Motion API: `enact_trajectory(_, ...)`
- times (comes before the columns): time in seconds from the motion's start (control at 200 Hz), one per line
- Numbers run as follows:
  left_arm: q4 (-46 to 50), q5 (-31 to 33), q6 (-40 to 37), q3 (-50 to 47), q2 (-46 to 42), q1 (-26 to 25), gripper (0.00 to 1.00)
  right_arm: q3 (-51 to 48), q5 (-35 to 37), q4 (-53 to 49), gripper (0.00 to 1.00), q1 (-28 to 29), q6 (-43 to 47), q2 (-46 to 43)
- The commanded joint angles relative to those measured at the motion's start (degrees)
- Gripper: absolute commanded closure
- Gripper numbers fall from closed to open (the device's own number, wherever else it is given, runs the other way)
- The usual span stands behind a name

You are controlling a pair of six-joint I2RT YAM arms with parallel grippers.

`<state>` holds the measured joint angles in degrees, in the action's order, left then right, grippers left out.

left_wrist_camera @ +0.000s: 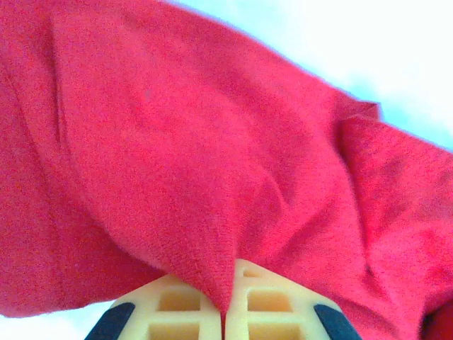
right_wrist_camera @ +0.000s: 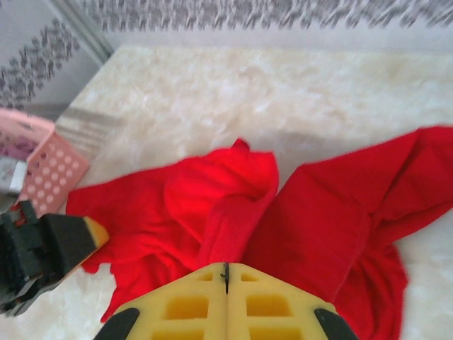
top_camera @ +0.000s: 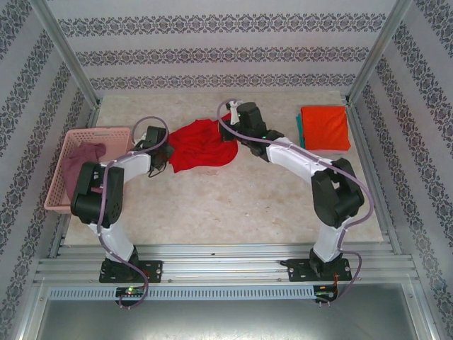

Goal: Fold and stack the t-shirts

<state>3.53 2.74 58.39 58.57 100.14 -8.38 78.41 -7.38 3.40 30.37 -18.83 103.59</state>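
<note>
The red t-shirt [top_camera: 202,145] is crumpled at the middle of the table [top_camera: 233,205]. The left gripper [left_wrist_camera: 223,315] is clamped on its left edge, the right gripper [right_wrist_camera: 226,273] on a fold (both jaws pressed together). The folded orange t-shirt [top_camera: 325,127] is laid far right.

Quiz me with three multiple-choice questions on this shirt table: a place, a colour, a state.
1. Where is the mauve shirt? A) in the pink basket B) on an arm C) on the floor
2. What colour tops the folded stack? A) green B) orange C) white
3. The left fingers are: A) wide open B) shut on the red shirt C) shut on nothing
Answers: 1 A, it lies inside the lattice walls; 2 B, the orange shirt lies uppermost; 3 B, red cloth is pinched between them.
</note>
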Motion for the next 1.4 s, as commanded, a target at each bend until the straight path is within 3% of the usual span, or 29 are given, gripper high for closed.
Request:
enact_trajectory(0.0, 4.77, 3.97, -7.53, 5.60, -7.63, 0.82, 1.00, -0.44, 2.89, 0.66, 1.00, -3.13, 2.74, -7.59)
enact_trajectory(0.32, 12.12, 10.84, -22.76, 18.07, -22.67, 1.09, 1.00, -2.89, 7.69, -0.41, 1.00, -8.29, 12.82, -30.37)
enact_trajectory(0.565, 14.85, 8.32, -25.32, 25.63, -29.59, 1.09, 1.00, -3.83, 8.77, -2.73, 1.00, -8.60, 18.51, -45.33)
enact_trajectory(0.744, 15.28, 6.23, -24.77, 25.43, -33.64, 1.09, 1.00, -7.04, 8.21, -3.70, 1.00, -8.57, 18.54, -51.43)
enact_trajectory(0.909, 15.10, 6.84, -24.47, 24.07, -32.84, 1.09, 1.00, -9.10, 8.16, -3.41, 1.00, -8.68, 18.73, -50.05)
enact_trajectory(1.124, 13.52, 9.21, -24.62, 25.17, -26.44, 1.36, 1.00, -6.45, 5.69, 0.46, 1.00, -10.24, 18.30, -39.57)
enact_trajectory(1.399, 16.00, 6.84, -25.16, 40.39, -14.05, 5.53, 1.00, 8.36, -0.49, 2.64, 1.00, -13.27, 16.18, -24.82)
